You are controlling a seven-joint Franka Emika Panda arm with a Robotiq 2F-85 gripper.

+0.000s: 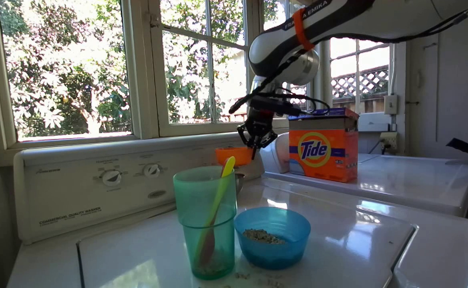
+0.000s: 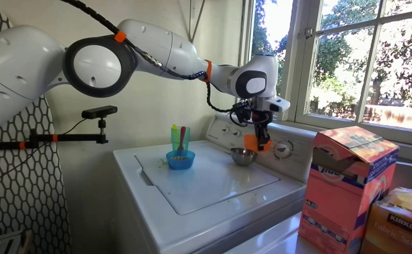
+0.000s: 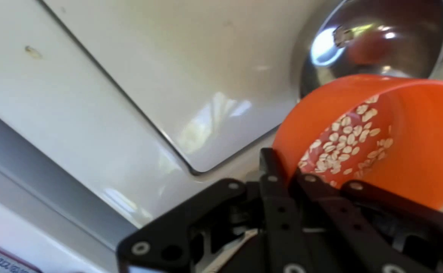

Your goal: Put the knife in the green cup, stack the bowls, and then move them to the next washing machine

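Pinching the orange bowl (image 1: 232,156) by its right-hand rim, the nearly closed tool (image 3: 285,167) likely has light, springy plastic, best gripped there.

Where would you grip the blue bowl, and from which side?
Probably the rim of the blue bowl, on the side away from the green cup, coming from above: the bowl stands upright and open-topped, its wall flares outward, and the cup crowds the opposite side.
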